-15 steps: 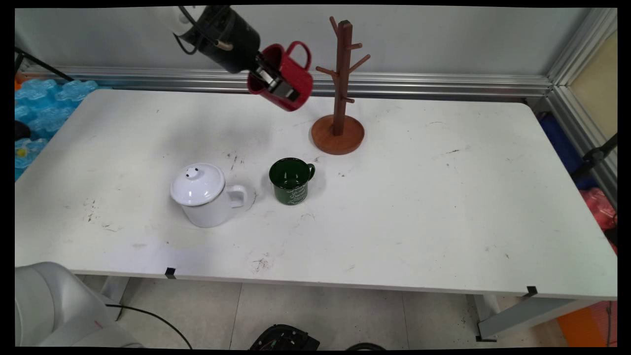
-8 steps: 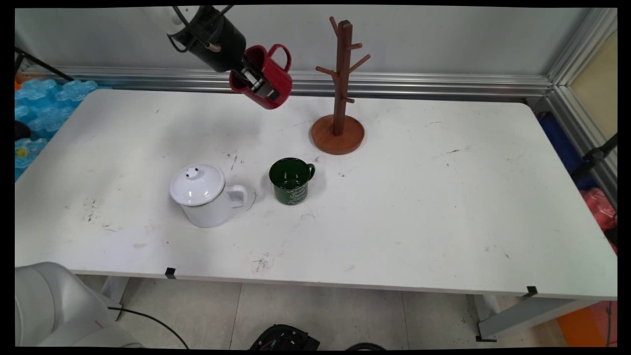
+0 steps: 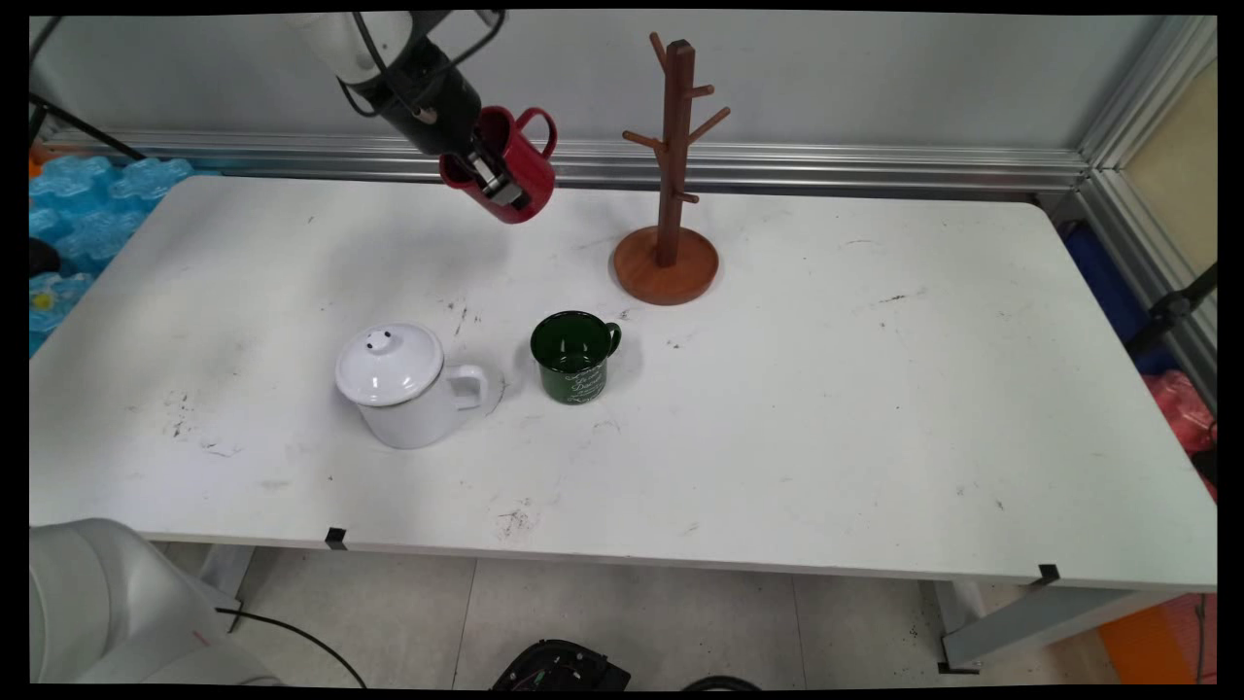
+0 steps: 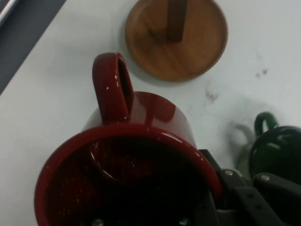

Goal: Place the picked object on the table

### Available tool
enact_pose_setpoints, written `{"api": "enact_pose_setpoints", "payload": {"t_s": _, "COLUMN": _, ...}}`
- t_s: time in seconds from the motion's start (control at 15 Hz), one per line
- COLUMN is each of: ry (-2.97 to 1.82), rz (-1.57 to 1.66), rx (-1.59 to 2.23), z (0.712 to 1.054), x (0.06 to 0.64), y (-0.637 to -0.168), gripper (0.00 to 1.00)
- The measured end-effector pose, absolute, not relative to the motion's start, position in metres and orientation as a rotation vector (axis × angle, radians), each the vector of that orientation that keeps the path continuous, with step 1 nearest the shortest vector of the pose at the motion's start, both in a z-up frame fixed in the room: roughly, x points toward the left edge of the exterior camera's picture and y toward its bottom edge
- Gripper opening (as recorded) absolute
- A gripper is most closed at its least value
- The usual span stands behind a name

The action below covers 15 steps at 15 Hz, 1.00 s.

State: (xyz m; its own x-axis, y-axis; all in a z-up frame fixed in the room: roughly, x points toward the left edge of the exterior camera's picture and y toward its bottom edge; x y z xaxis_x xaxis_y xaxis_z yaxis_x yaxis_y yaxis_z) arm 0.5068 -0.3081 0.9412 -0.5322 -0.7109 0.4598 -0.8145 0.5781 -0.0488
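Observation:
My gripper point(image 3: 494, 177) hangs high over the table's far side, shut on the rim of a red mug point(image 3: 510, 165). The mug is tilted, with its handle pointing up and right. In the hand view the red mug point(image 4: 131, 155) fills the lower left, its handle toward the top, and one black finger point(image 4: 244, 197) lies along its right side. A wooden mug tree point(image 3: 671, 165) stands to the right of the mug, its round base point(image 4: 176, 37) at the top of the hand view. A green mug point(image 3: 573, 356) stands on the table below.
A white lidded pot point(image 3: 403, 382) stands left of the green mug point(image 4: 277, 155). Blue packaging point(image 3: 78, 214) lies beyond the table's left edge. An aluminium rail point(image 3: 875, 167) runs along the back wall.
The gripper has carried the red mug leftward, away from the mug tree, and slightly lower. The pot, green mug and tree have not moved.

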Motion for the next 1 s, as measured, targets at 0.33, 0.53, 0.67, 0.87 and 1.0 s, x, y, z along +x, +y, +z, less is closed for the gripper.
{"api": "enact_pose_setpoints", "payload": {"t_s": 0.33, "ry": -2.516, "rz": 0.352, "rx": 1.244, "z": 0.912, "x": 0.509, "y": -0.328, "gripper": 0.00}}
{"api": "enact_pose_setpoints", "payload": {"t_s": 0.53, "ry": -2.568, "rz": 0.341, "rx": 1.251, "z": 0.893, "x": 0.509, "y": -0.340, "gripper": 0.00}}
{"api": "enact_pose_setpoints", "payload": {"t_s": 0.67, "ry": -2.600, "rz": 0.329, "rx": 1.255, "z": 0.881, "x": 0.508, "y": -0.348, "gripper": 0.00}}
{"api": "enact_pose_setpoints", "payload": {"t_s": 0.87, "ry": -2.637, "rz": 0.303, "rx": 1.262, "z": 0.864, "x": 0.505, "y": -0.359, "gripper": 0.00}}
{"api": "enact_pose_setpoints", "payload": {"t_s": 1.0, "ry": -2.662, "rz": 0.284, "rx": 1.267, "z": 0.853, "x": 0.502, "y": -0.366, "gripper": 0.00}}
